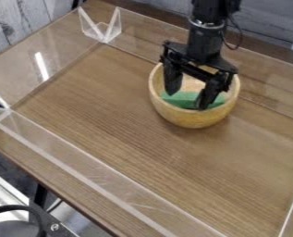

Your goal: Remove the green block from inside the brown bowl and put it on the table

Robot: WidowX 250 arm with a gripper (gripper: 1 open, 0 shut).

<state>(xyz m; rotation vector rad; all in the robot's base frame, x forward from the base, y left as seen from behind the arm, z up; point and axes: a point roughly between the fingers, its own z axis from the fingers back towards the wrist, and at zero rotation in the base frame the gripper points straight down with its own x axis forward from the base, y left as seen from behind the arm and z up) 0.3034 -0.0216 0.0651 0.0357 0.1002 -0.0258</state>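
Note:
The brown bowl [194, 113], light tan wood with a thick rim, stands on the table [124, 130] toward the back right. Inside it lies the green block [182, 95], partly hidden by the fingers. My black gripper [189, 93] points straight down into the bowl, open, with one finger on each side of the block. The left fingertip [171, 88] reaches below the rim; the right one [209, 99] is near the bowl's inner front wall. Nothing is gripped between them.
Clear acrylic walls [62, 143] edge the tabletop on all sides. A small clear acrylic piece [101, 25] stands at the back left corner. Bare wood stretches to the left and front of the bowl.

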